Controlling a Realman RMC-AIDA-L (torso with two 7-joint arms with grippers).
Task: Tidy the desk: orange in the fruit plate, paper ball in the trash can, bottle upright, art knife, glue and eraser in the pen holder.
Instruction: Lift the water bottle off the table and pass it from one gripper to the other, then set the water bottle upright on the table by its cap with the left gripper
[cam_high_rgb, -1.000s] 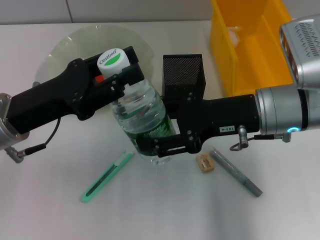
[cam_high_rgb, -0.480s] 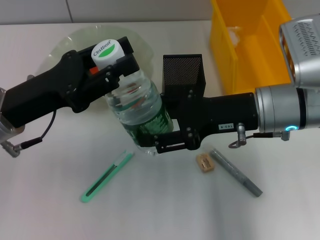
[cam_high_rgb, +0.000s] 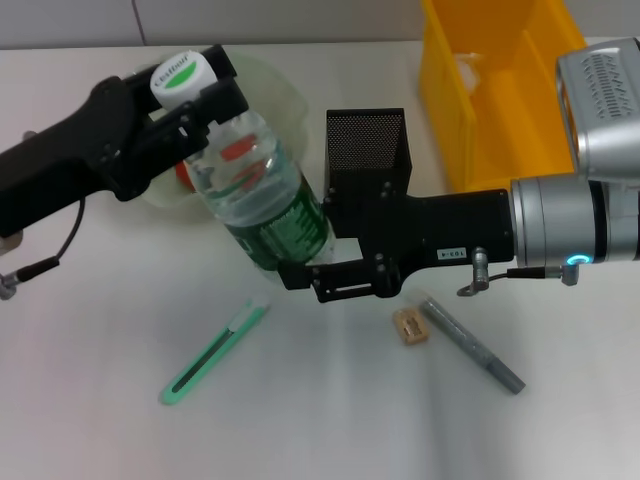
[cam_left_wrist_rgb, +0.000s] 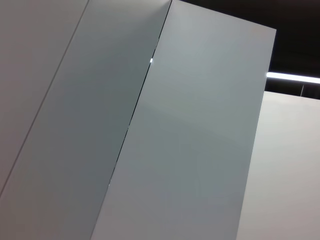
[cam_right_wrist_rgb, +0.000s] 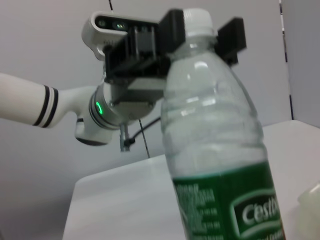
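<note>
While both arms are on it, the bottle (cam_high_rgb: 262, 195) sits tilted near the middle of the desk (cam_high_rgb: 330, 420), cap leaning toward about 10 o'clock and its base down around 4 o'clock. The left gripper (cam_high_rgb: 185, 85) comes in from 9 o'clock and is clamped tight around the white and green cap (cam_high_rgb: 181, 78); the right wrist view shows its black fingers (cam_right_wrist_rgb: 172, 27) on either side of the cap. The right gripper (cam_high_rgb: 335, 280) reaches in from 3 o'clock and sits at the bottle's lower end by the green label (cam_high_rgb: 285, 235), but its fingers are open, not actually pinching the base.

Around it: the black mesh pen holder (cam_high_rgb: 366, 150) stands right behind the right arm at roughly 12 o'clock, just beside the bottle. The clear fruit plate (cam_high_rgb: 275, 95) is at about 10 o'clock, mostly covered by the left arm and bottle, with a bit of orange (cam_high_rgb: 183, 175) peeking out under the arm. The yellow bin (cam_high_rgb: 490, 90) is off at 1 o'clock. In front, the green art knife (cam_high_rgb: 214, 352) lies at 7 o'clock, and the eraser (cam_high_rgb: 410, 326) sits just beside the grey glue stick (cam_high_rgb: 470, 343) at about 5 o'clock, both close under the right arm. The left wrist view only shows blank wall panels
</note>
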